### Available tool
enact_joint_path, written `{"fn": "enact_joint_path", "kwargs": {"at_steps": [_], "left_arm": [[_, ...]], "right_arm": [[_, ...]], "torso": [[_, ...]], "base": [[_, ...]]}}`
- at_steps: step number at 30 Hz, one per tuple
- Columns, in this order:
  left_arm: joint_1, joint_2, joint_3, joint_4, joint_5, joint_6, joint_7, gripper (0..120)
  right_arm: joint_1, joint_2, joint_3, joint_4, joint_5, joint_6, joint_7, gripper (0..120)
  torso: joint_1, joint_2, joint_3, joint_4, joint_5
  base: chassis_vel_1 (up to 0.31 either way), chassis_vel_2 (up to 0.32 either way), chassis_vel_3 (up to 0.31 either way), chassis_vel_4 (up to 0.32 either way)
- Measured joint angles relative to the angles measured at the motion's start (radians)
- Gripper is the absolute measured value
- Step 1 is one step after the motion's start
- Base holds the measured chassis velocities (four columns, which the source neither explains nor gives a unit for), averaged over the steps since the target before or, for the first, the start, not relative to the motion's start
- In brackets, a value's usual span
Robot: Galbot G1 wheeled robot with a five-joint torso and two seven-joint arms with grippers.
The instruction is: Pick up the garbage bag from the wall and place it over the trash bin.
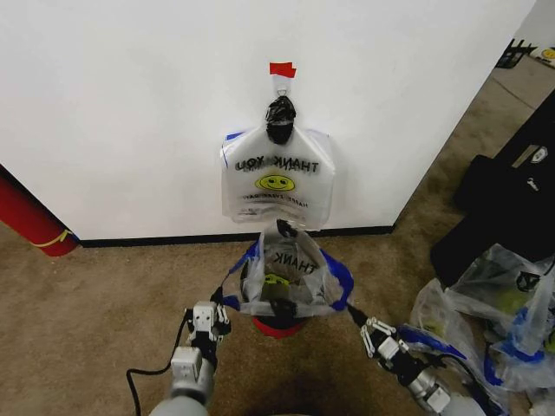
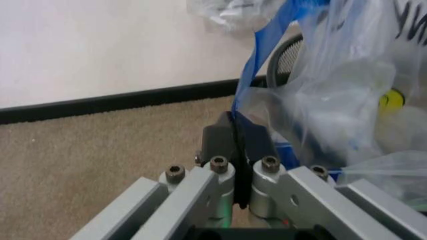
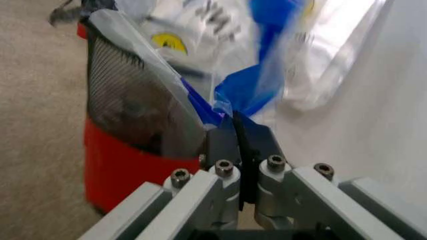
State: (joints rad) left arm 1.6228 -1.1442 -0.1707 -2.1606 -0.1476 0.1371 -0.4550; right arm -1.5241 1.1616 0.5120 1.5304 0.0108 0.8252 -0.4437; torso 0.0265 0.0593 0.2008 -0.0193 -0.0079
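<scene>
The garbage bag (image 1: 290,276), translucent with blue handles and "THANK" lettering, hangs spread open just above the trash bin (image 1: 279,327), whose red base shows beneath it. My left gripper (image 1: 218,300) is shut on the bag's left blue handle, and my right gripper (image 1: 354,313) is shut on the right blue handle. In the left wrist view the gripper (image 2: 235,135) pinches the blue strip, with the bag (image 2: 333,100) and the bin's mesh (image 2: 287,56) beyond. In the right wrist view the gripper (image 3: 237,134) clamps blue plastic beside the bin (image 3: 123,100), and the bag (image 3: 200,25) drapes over the rim.
A matching bag (image 1: 277,178) hangs on the wall from a black knot, straight behind the bin. Heaped clear bags (image 1: 499,316) and black cases (image 1: 512,186) lie to the right. A red cylinder (image 1: 30,221) leans at the far left. Brown carpet surrounds the bin.
</scene>
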Motion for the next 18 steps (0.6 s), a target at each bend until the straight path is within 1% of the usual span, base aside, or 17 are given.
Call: {"fn": "enact_joint_path", "kwargs": {"at_steps": [7, 12, 18], "left_arm": [[-0.012, -0.012, 0.004, 0.066, 0.042, -0.005, -0.002, 0], [-0.036, -0.018, 0.003, 0.122, 0.098, -0.003, 0.001, 0], [-0.025, -0.002, 0.003, 0.133, 0.13, -0.001, 0.014, 0]], "right_arm": [[0.03, 0.038, -0.018, -0.082, 0.038, 0.0, 0.023, 0], [0.067, 0.071, -0.03, -0.14, 0.075, 0.0, 0.035, 0], [0.077, 0.082, -0.037, -0.168, 0.105, -0.001, -0.011, 0]], "torso": [[0.0, 0.0, 0.0, 0.0, 0.0], [0.0, 0.0, 0.0, 0.0, 0.0], [0.0, 0.0, 0.0, 0.0001, -0.0002]], "base": [[0.0, 0.0, 0.0, 0.0], [0.0, 0.0, 0.0, 0.0], [0.0, 0.0, 0.0, 0.0]]}}
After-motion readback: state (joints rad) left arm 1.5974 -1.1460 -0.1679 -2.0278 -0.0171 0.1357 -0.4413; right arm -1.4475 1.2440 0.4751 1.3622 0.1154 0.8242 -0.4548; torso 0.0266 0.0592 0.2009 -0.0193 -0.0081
